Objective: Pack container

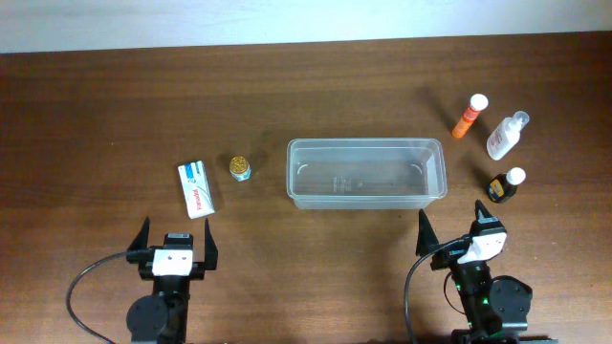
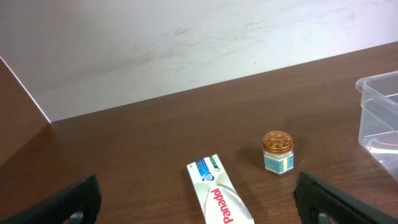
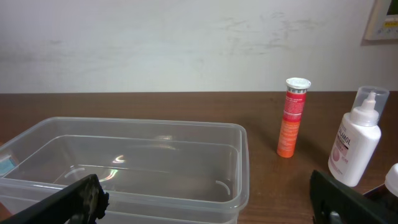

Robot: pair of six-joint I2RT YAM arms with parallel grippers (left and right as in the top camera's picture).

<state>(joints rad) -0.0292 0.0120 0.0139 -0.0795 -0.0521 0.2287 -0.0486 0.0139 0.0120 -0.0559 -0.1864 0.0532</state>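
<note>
The clear plastic container (image 1: 366, 173) stands empty mid-table; its rim (image 3: 143, 127) fills the lower left of the right wrist view and one corner (image 2: 379, 118) shows in the left wrist view. My left gripper (image 1: 177, 239) is open near the front edge, just in front of a white Panadol box (image 1: 195, 188) (image 2: 221, 198) and a small gold-lidded jar (image 1: 239, 168) (image 2: 277, 151). My right gripper (image 1: 451, 225) is open in front of the container's right end, holding nothing. An orange tube (image 1: 469, 117) (image 3: 291, 117), a white bottle (image 1: 506, 135) (image 3: 357, 137) and a small dark bottle (image 1: 505, 184) stand to the right.
A pale wall (image 2: 186, 43) rises behind the wooden table's far edge (image 1: 306, 43). Black cables (image 1: 81, 287) loop beside each arm base at the front edge.
</note>
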